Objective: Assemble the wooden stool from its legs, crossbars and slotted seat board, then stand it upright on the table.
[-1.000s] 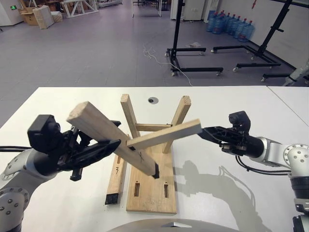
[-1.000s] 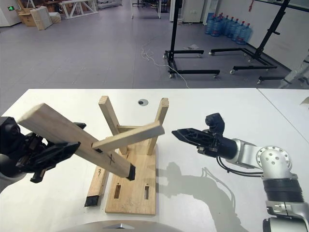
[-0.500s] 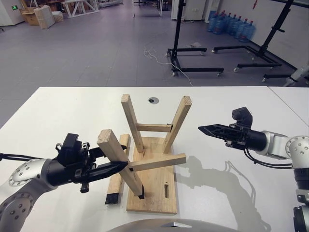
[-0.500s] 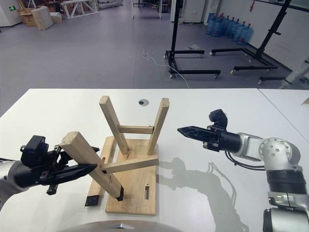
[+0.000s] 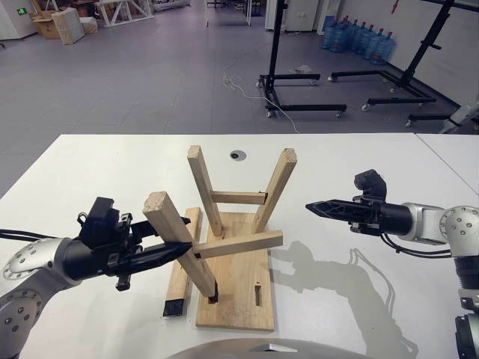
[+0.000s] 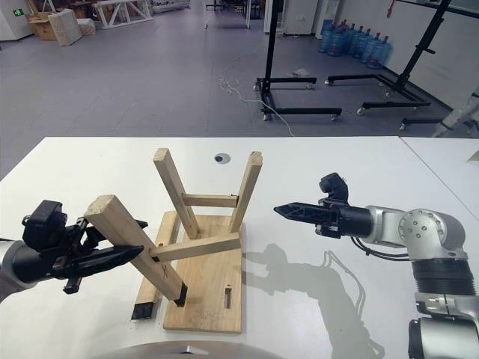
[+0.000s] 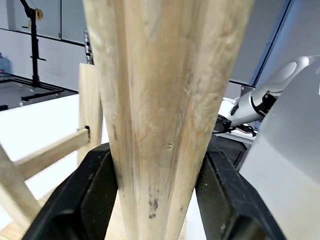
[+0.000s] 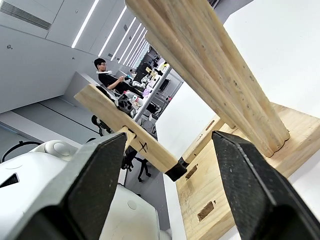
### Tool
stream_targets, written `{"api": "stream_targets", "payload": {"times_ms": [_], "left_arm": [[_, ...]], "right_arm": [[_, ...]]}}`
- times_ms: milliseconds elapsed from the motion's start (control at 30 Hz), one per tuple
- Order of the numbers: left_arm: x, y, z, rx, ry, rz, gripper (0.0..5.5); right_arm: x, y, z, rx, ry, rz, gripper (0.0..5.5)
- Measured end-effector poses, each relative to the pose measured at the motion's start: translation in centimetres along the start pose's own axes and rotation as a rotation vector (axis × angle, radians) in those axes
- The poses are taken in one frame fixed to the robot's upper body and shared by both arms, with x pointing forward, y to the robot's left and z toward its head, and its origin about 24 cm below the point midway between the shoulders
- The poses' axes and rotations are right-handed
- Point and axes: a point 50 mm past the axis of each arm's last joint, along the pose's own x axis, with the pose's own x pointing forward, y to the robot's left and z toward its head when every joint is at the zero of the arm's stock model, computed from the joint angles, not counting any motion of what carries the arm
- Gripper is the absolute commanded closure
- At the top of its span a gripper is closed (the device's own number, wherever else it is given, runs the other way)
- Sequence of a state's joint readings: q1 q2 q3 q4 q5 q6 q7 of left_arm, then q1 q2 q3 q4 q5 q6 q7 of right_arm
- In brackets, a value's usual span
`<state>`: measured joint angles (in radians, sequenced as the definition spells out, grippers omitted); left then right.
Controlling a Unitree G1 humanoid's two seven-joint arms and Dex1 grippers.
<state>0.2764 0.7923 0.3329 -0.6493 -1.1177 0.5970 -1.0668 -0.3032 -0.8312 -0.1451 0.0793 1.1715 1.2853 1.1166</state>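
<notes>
While the left claw point(image 5: 174, 250) is clamped around a tilted wooden leg point(image 5: 166, 221), that leg's black-capped foot reaches down past the claw's tips to the slotted seat board point(image 5: 241, 303), which lies flat on the table point(image 5: 90, 164). A crossbar point(image 5: 239, 244) juts from the held leg, pointing away from the claw. Beyond it, two legs point(image 5: 203, 187) joined by a second crossbar point(image 5: 238, 197) stand on the board. Below the left claw's fingers, a loose leg point(image 5: 179, 277) lies beside the board. The right claw point(image 5: 311, 206), fingers apart and empty, hovers pointing at the standing pair, well apart from it.
</notes>
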Motion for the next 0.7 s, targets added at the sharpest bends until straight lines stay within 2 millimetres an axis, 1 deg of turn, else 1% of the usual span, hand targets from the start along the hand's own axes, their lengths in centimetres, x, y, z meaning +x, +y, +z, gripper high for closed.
{"api": "stream_targets", "payload": {"times_ms": [167, 267, 400, 567, 633, 700], "left_arm": [[0.1, 0.1, -0.6, -0.012, 0.025, 0.008, 3.41], [-0.1, 0.2, -0.7, -0.008, 0.024, 0.011, 3.41], [-0.5, 0.7, -0.7, 0.017, 0.040, 0.050, 3.42], [-0.5, 1.1, -0.9, 0.023, 0.047, 0.041, 3.43], [-0.6, 1.2, -0.9, 0.023, 0.056, 0.033, 3.43], [-0.7, 1.4, -0.6, 0.037, 0.084, 0.018, 3.43]], "right_arm": [[0.0, -0.2, -0.1, 0.000, 0.006, -0.017, 2.37], [0.0, -0.2, -0.2, 0.012, 0.013, -0.019, 2.37], [0.1, -0.2, -0.3, 0.016, 0.022, -0.018, 2.37], [0.1, -0.4, -1.0, 0.044, 0.028, -0.020, 2.37], [0.1, -0.5, -1.5, 0.057, 0.037, -0.020, 2.37], [0.2, -0.4, -1.6, 0.050, 0.037, -0.019, 2.37]]}}
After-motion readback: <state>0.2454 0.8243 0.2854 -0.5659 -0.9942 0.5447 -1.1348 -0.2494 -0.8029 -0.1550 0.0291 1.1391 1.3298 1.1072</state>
